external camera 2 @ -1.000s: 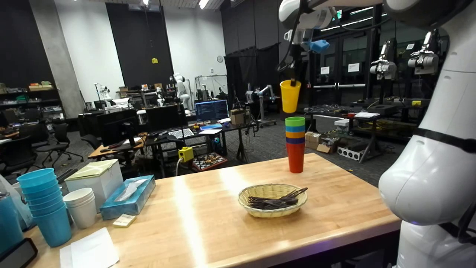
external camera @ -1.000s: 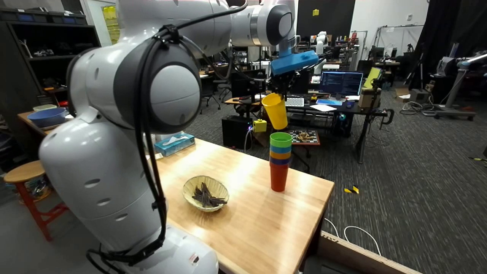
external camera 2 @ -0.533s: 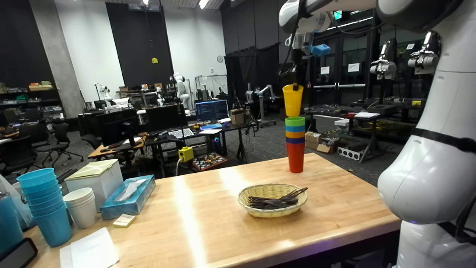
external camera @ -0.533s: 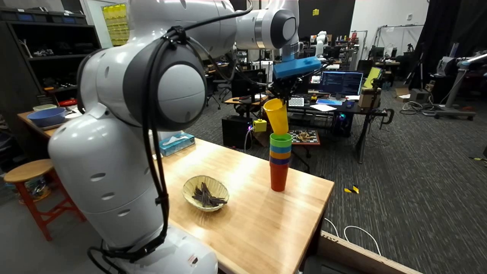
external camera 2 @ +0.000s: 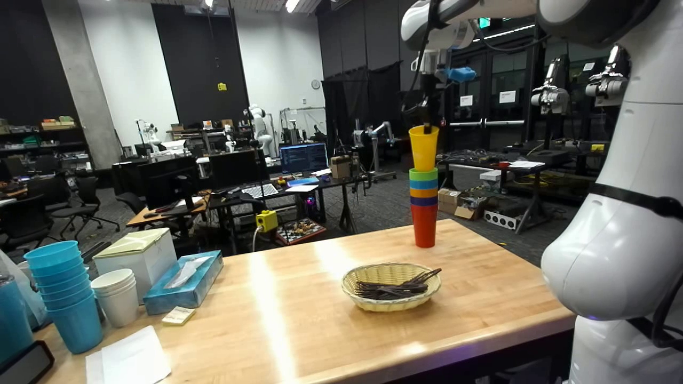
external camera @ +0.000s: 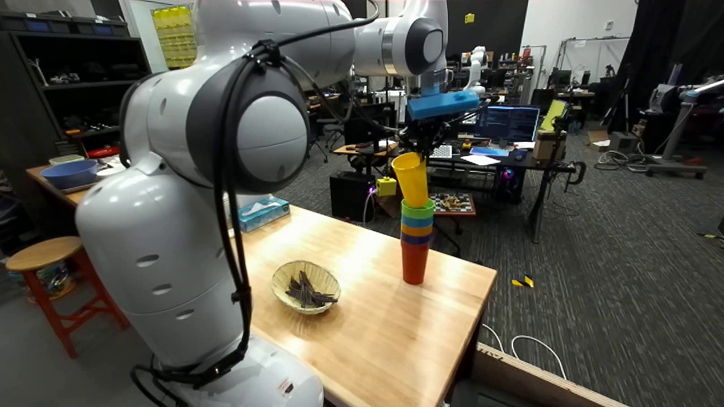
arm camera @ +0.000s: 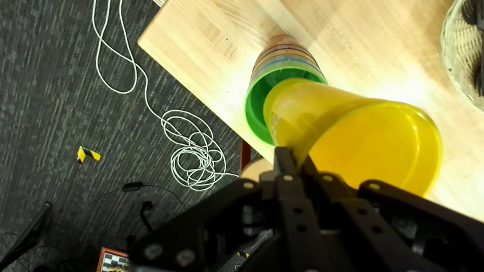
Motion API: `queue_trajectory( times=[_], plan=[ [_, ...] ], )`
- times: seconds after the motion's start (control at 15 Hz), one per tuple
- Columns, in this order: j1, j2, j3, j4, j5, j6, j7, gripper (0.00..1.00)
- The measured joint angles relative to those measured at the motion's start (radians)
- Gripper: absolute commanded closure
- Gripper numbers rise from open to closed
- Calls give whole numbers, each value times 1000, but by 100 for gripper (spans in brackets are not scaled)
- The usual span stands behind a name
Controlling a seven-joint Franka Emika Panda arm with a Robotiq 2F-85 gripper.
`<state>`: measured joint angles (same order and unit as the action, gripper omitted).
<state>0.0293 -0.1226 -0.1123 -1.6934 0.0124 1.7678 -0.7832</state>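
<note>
Stack [external camera 2: 425, 213] beneath yellow cup [external camera: 412, 182] stands near table edge [arm camera: 210, 99], basket [external camera 2: 389, 305] apart.

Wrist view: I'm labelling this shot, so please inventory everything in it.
table: 1, light wood, upper right
nested cups: 5 visible, green, blue, orange, purple, red downward, on the table
yellow cup: 1, yellow, tilted, base at the nested cups' mouth
basket: 1, straw-coloured, cut off at right
utensils: several, dark, in the basket
floor: 1, dark grey, left
cord: count unclear, white, looped on the floor
tape: 2 patches, yellow-and-black, on the floor
chessboard: 1, black and white, bottom left
round wooden top: 1, tan, past the table edge
dark gear: count unclear, black, lower left
jaws: 1 pair, black, shut on the yellow cup
</note>
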Motion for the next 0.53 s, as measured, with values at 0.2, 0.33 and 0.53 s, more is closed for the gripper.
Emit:
queue_trajectory(
  times=[0.2,0.33,0.53],
  plan=[
    [0,14,3,0,0,0,-22,99],
    [0,25,7,0,0,0,-38,99],
    [-1,40,12,2,0,0,-54,64]
  ],
)
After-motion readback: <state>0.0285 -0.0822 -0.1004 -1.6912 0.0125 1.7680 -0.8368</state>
